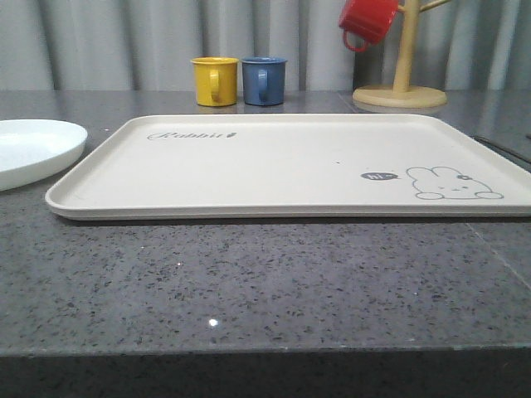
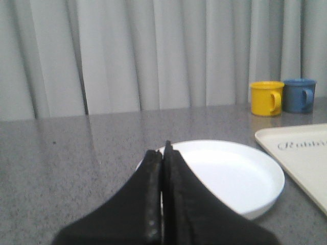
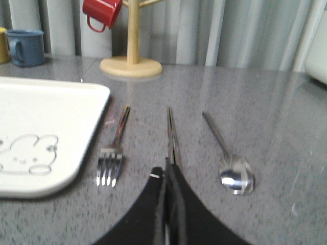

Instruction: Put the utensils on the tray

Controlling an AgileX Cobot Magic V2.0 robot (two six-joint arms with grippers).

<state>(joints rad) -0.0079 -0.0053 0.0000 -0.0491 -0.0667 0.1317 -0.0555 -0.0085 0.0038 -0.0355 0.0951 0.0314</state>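
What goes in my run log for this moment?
tray: bare | plate, fork, chopsticks, spoon: on table | both grippers shut

Soft even indoor light, faint shadow under the tray point(image 1: 274, 166), glint on the spoon point(image 3: 236, 176), wrist views slightly blurred
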